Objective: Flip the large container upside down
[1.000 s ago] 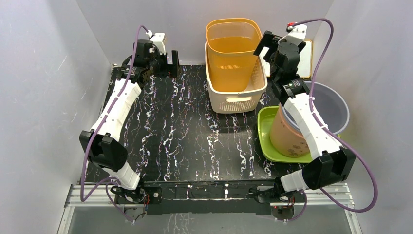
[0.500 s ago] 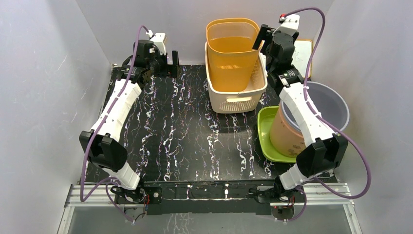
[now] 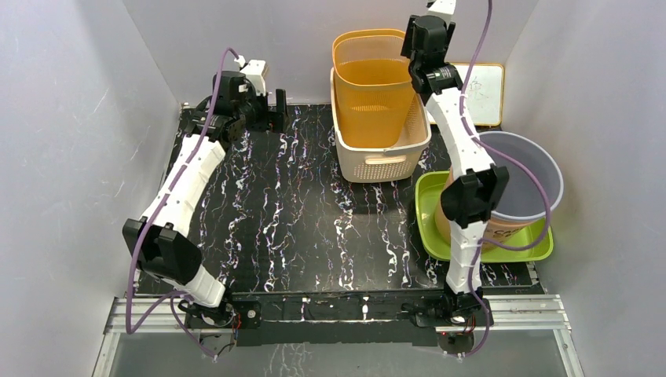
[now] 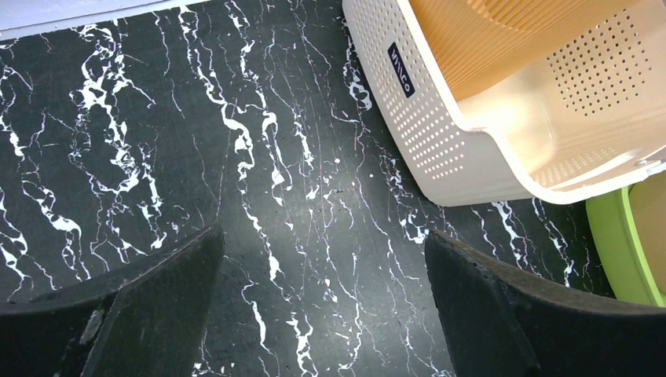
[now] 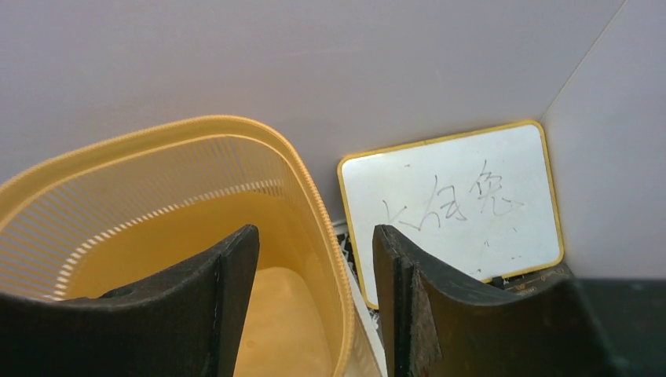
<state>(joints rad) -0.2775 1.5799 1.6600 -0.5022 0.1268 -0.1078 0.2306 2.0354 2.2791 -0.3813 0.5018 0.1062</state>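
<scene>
A tall orange slatted basket [image 3: 375, 78] stands upright inside a wider white perforated basket [image 3: 381, 161] at the back middle of the table. My right gripper [image 3: 418, 69] is open over the orange basket's right rim. In the right wrist view the rim [image 5: 334, 298] runs between the two fingers, one inside the basket [image 5: 157, 181] and one outside, with the gripper [image 5: 314, 267] not closed on it. My left gripper [image 3: 276, 106] is open and empty above the black tabletop, left of the white basket [image 4: 440, 118], as the left wrist view [image 4: 322, 306] shows.
A yellow-framed whiteboard [image 3: 487, 86] leans on the back wall behind the right gripper. A grey bucket [image 3: 526, 169] and a tan container [image 3: 463, 216] sit on a green tray [image 3: 428, 204] at the right. Walls close in on both sides.
My right arm has stretched toward the back wall, bringing its gripper from beside the baskets to over the orange basket's right rim. The left arm has barely moved.
</scene>
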